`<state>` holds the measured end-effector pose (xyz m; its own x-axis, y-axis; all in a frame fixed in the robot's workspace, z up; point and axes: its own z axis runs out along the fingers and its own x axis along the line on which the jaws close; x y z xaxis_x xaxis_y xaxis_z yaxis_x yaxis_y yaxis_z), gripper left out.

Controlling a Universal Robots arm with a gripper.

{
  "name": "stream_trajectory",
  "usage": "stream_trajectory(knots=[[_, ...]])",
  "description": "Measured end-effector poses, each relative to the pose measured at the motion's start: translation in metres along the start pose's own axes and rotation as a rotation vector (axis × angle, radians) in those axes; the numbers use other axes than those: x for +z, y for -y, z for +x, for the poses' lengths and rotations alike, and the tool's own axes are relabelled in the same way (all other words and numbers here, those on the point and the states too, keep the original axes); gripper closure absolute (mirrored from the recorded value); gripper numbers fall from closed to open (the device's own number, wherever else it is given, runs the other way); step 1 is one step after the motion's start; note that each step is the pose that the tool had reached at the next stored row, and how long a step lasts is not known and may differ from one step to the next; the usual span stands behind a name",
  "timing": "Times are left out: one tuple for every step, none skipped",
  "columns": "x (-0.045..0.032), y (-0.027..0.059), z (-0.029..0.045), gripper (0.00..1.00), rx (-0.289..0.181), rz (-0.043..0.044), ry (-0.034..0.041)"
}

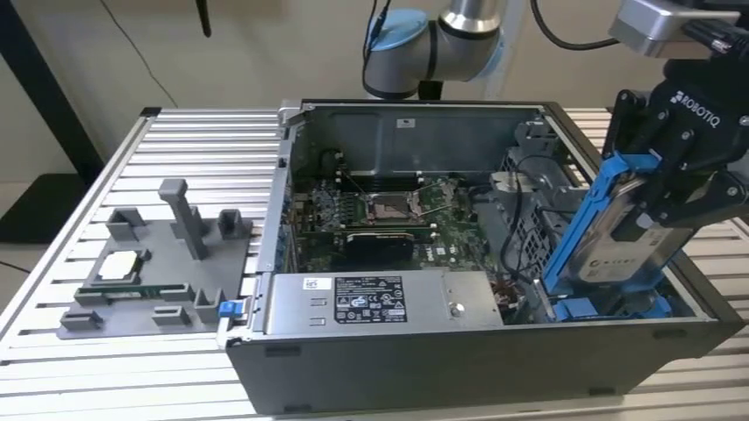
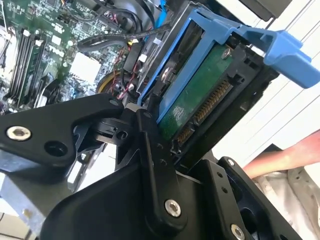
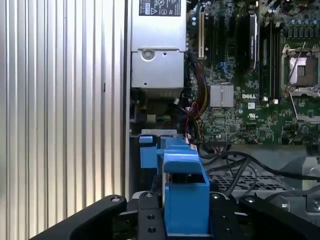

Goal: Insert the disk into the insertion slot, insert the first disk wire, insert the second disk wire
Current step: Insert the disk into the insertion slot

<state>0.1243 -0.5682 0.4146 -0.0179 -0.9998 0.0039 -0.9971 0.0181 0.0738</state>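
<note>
My gripper (image 1: 658, 200) is shut on the disk (image 1: 617, 235), a silver-grey drive in a bright blue carrier. I hold it steeply tilted over the open computer case, at the exterior view's right. Its lower end reaches down to the insertion slot (image 1: 609, 307), a bay with blue rails in the case's near right corner. In the second wrist view the disk's green circuit board (image 2: 197, 100) and connector show between black fingers (image 2: 150, 165). The first wrist view has the blue carrier (image 3: 182, 192) just above the blue slot rail (image 3: 149, 151). Black cables (image 3: 240, 165) lie beside the bay.
A grey metal box with a white sticker (image 1: 374, 303) fills the case's front. The motherboard (image 1: 374, 210) lies behind it, a perforated cage (image 1: 532, 197) beside the bay. A grey fixture with parts (image 1: 153, 272) stands on the ribbed table (image 1: 175, 132). A person's hand (image 2: 280, 157) is close by.
</note>
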Motion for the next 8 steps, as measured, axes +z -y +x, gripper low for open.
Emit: stream_trajectory(knots=[[0.0005,0.0013,0.0000,1.00,0.000,-0.0032,-0.0001],[0.0005,0.0039,0.0000,1.00,0.000,-0.0070,-0.0004],[0.0008,0.0061,-0.0001,1.00,0.000,-0.0103,-0.0002],[0.0011,0.0079,-0.0001,1.00,0.000,-0.0129,-0.0002],[0.0020,0.0083,-0.0002,1.00,0.000,-0.0156,-0.0001],[0.0027,0.0083,-0.0002,1.00,0.001,-0.0180,-0.0001],[0.0034,0.0084,-0.0002,1.00,0.003,-0.0210,-0.0001],[0.0041,0.0083,-0.0001,1.00,0.005,-0.0233,0.0001]])
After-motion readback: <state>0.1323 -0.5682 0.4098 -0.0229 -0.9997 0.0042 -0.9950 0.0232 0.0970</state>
